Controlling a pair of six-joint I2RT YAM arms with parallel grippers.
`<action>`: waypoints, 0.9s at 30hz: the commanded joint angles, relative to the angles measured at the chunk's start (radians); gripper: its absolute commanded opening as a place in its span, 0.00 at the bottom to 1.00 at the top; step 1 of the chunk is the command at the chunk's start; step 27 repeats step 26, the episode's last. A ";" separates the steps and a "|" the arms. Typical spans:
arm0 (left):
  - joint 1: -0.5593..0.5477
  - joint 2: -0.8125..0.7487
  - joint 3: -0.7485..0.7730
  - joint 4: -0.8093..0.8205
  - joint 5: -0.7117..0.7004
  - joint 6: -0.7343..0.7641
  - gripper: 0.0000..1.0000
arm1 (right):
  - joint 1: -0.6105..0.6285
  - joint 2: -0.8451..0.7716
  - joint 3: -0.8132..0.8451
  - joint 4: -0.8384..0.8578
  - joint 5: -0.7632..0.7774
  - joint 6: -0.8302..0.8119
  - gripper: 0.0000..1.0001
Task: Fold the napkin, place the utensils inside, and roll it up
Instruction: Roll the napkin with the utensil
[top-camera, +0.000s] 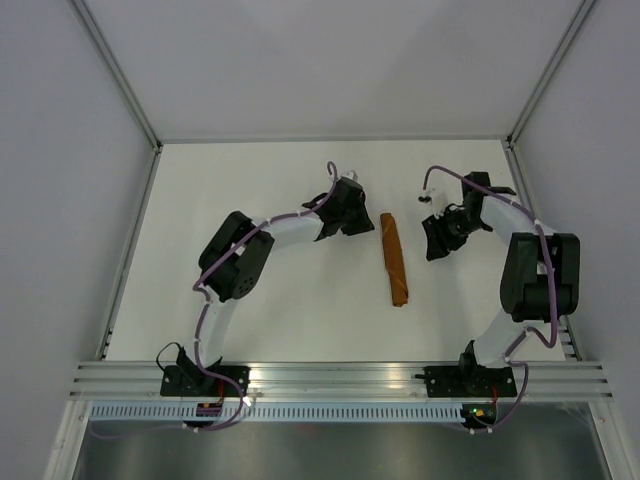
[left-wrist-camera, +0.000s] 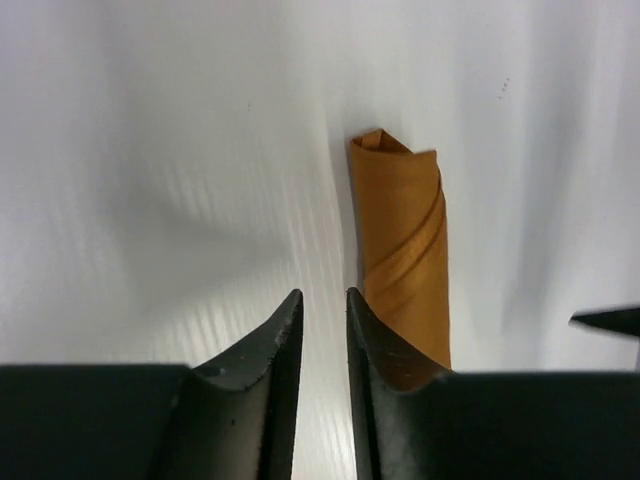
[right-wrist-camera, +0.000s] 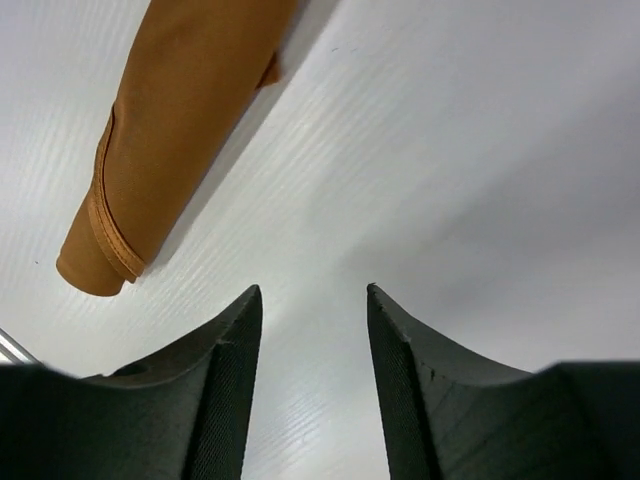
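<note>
The napkin (top-camera: 394, 259) is lying mid-table as a slim, tight rust-orange roll, matte, its spiral end showing. No utensils are showing, so we are judging them wrapped inside. We are flanking it: the left gripper (left-wrist-camera: 323, 295) is narrowly parted and holding nothing, and the right gripper (right-wrist-camera: 312, 290) is about half open and empty. We are advising only light touches, since cloth unrolls easily on the smooth white table (top-camera: 300, 320).
</note>
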 joint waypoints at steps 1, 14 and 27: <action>0.018 -0.212 -0.072 0.004 0.013 0.128 0.30 | -0.083 -0.084 0.100 -0.034 -0.135 0.020 0.55; 0.032 -0.959 -0.601 -0.036 -0.125 0.340 0.52 | -0.253 -0.337 0.144 0.093 -0.269 0.217 0.98; 0.032 -1.194 -0.675 -0.159 -0.161 0.412 0.56 | -0.308 -0.498 -0.014 0.266 -0.182 0.310 0.98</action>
